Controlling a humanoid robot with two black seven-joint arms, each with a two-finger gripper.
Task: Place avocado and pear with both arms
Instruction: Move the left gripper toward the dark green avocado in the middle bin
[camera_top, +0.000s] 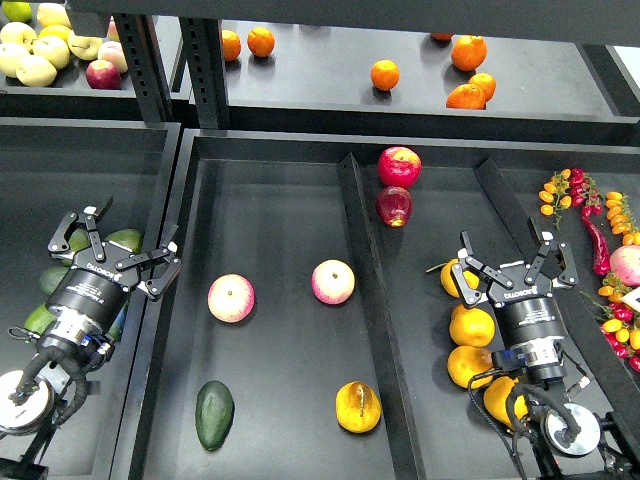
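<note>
The dark green avocado (214, 414) lies in the front left part of the middle tray (270, 210). To its right in the same tray rests the pear (358, 407), yellow-orange with a brownish blotch. Neither gripper touches them. My left gripper (128, 243) hangs open over the left bin, above lighter green avocados (124, 240), with nothing between its fingers. Over the right bin my right gripper (510, 260) is open and empty too, just above a row of yellow-orange pears (472, 327).
Two pinkish apples (231, 298) (333, 282) sit mid-tray. Behind them, beyond a raised divider (366, 290), are two red apples (399, 166). Oranges (385, 74) and yellow apples (36, 68) fill the upper shelf. Chillies and cherry tomatoes (600, 235) lie far right.
</note>
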